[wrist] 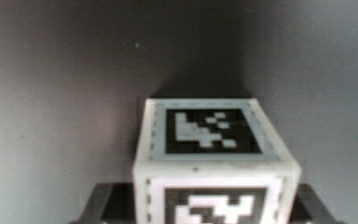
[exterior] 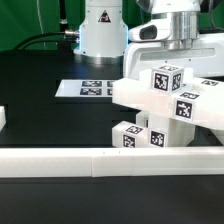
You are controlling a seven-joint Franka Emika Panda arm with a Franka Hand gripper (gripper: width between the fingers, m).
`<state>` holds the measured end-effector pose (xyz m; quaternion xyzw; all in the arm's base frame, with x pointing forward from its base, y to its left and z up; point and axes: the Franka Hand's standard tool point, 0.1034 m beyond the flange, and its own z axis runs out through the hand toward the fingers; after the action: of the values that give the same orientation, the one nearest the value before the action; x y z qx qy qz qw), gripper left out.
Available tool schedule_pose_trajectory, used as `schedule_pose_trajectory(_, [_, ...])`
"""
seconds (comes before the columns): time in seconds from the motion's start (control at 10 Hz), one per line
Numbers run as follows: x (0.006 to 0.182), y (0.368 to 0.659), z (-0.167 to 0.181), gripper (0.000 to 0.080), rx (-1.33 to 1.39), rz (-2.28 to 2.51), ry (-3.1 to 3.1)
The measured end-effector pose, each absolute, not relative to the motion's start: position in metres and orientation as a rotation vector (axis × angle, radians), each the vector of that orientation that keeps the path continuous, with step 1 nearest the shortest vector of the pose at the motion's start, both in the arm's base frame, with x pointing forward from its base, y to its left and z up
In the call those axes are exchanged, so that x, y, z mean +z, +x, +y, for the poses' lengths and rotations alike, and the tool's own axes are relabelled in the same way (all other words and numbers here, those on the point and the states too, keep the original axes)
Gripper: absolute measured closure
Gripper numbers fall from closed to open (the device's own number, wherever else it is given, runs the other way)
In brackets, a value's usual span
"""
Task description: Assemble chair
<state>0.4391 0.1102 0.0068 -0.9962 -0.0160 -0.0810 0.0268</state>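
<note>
— Gripper [exterior: 170, 55] status?
— It is down at the table among the chair [exterior: 165, 110] parts, with a tagged white block [wrist: 215, 160] between its fingers. The fingers are closed on that block.
— Beyond the gripper?
— The chair parts are stacked in front of it, against the long white rail [exterior: 100, 160]. The marker board [exterior: 90, 89] lies flat well off to one side on the black table [exterior: 40, 120].

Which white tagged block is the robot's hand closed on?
The block down at the table, between the gripper's fingers. The other tagged blocks sit by the long white rail.
</note>
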Motion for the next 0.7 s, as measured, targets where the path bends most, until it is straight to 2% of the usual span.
schedule_pose_trajectory(0.2, [0.015,0.446,0.102,0.0515,-0.253,-0.068,-3.077])
schedule_pose_trajectory(0.3, [0.024,0.453,0.094,0.0515,-0.246,-0.096,-3.075])
schedule_pose_trajectory(0.5, [0.061,0.480,0.083,0.0515,-0.177,-0.115,-3.057])
schedule_pose_trajectory(0.6, [0.074,0.495,0.083,0.0515,-0.182,-0.107,-3.049])
schedule_pose_trajectory(0.7, [0.067,0.492,0.083,0.0515,-0.207,-0.109,-3.054])
